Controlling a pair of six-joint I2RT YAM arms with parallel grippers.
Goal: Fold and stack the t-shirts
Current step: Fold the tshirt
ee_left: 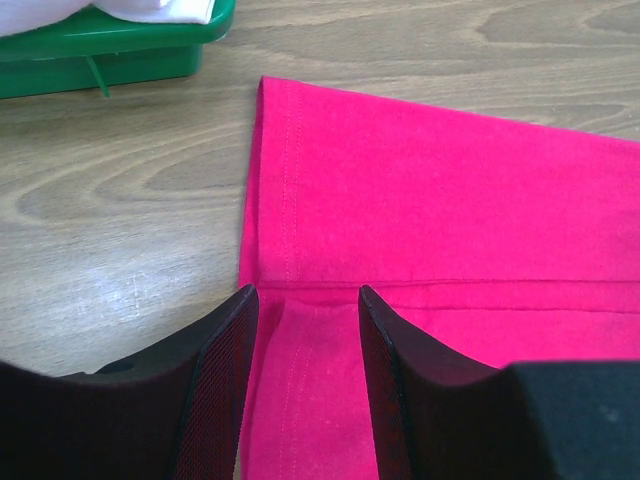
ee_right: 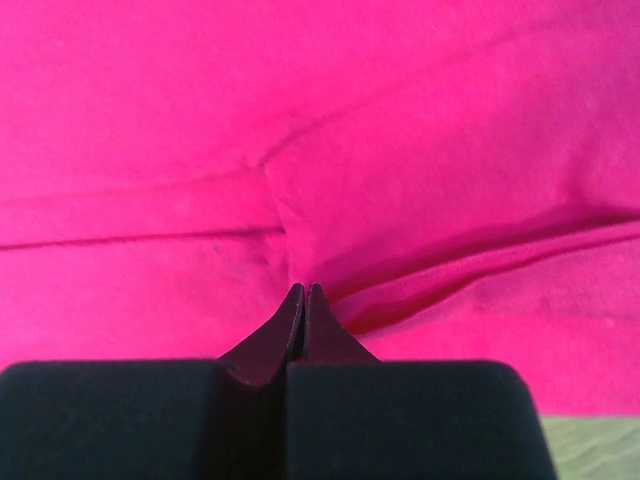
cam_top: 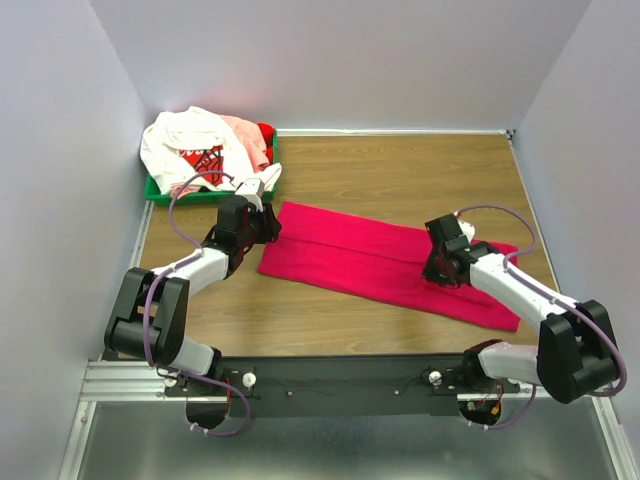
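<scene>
The magenta-red t-shirt [cam_top: 370,260] lies on the table as a long flat strip running left to right. My left gripper [cam_top: 266,226] is open at the strip's left end, its jaws low over the stitched hem [ee_left: 300,340]. My right gripper [cam_top: 438,268] is shut near the strip's right part, and creases in the cloth [ee_right: 400,200] run to its closed tips [ee_right: 303,287]. The white t-shirt with a red graphic [cam_top: 190,145], the pale pink one [cam_top: 245,135] and a red one [cam_top: 266,132] are heaped in the green tray [cam_top: 160,193].
The green tray [ee_left: 120,45] stands at the back left corner, close to the left gripper. Grey walls close in the table on the left, back and right. Bare wood [cam_top: 400,170] shows behind the strip.
</scene>
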